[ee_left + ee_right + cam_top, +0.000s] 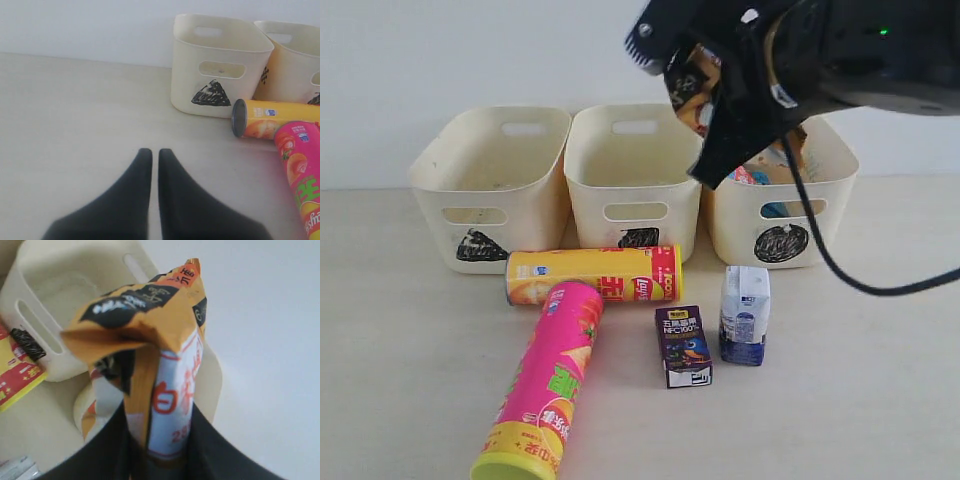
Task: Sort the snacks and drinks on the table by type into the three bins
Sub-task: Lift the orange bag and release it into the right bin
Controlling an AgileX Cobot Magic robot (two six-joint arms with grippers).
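Right jaws pinching orange-brown bag (165,320), seemingly above circle bin (846,208)

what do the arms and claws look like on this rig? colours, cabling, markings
Left claw: two matte black fingers, wide at the base, tapering to rounded tips. Right claw: the same black fingers. Right arm: bulky black housing with a small green light, a few white patches, and a thin black cable trailing from it. No legible markings.

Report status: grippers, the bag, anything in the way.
Left gripper shut, empty, over table. Right gripper shut on orange-brown bag, above circle bin. Nothing seen in the way.
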